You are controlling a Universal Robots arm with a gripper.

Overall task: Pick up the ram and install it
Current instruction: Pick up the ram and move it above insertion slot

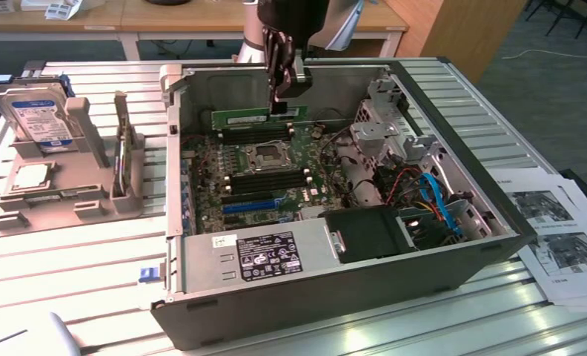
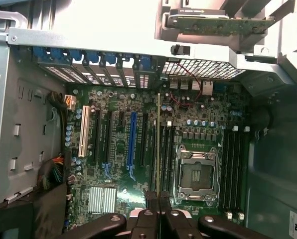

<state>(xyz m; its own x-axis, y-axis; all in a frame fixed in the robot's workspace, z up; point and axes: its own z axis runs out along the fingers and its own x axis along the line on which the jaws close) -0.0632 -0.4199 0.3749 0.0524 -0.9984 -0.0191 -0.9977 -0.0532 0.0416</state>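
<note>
The ram (image 1: 257, 116) is a thin green stick, held level above the motherboard (image 1: 264, 174) inside the open computer case (image 1: 323, 289). My gripper (image 1: 285, 110) comes down from above and is shut on the stick's right end as the exterior view shows it. In the wrist view the ram (image 2: 158, 144) shows edge-on as a thin line running out from between my fingertips (image 2: 151, 200). It hangs over the black memory slots (image 2: 166, 154) beside the CPU socket (image 2: 195, 172), apart from them. The gripper (image 2: 159, 200) is clamped on its near end.
A blue expansion slot (image 2: 132, 144) and a second bank of memory slots (image 2: 233, 169) flank the socket. The power supply (image 1: 264, 256), cables (image 1: 437, 200) and drive cage (image 1: 393, 119) crowd the case. A grey holder with a hard drive (image 1: 41, 119) stands at the exterior view's left, papers (image 1: 560, 237) at its right.
</note>
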